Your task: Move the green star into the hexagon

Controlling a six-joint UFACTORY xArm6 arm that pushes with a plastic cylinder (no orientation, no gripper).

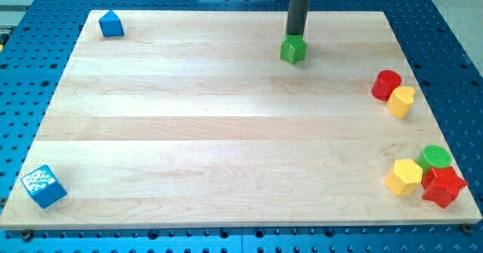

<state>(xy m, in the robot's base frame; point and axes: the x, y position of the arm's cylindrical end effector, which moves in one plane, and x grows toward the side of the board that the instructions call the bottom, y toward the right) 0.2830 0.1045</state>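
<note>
A green block, seemingly the star, lies near the view's top, right of the middle of the wooden board. My tip is at the block's top edge and touches it from the view's top side. A yellow heart-shaped block lies at the right edge, against a red round block. It is well to the right of and below the green block.
At the bottom right a second yellow block, a green round block and a red star are clustered. A blue block sits at the top left and a blue cube at the bottom left.
</note>
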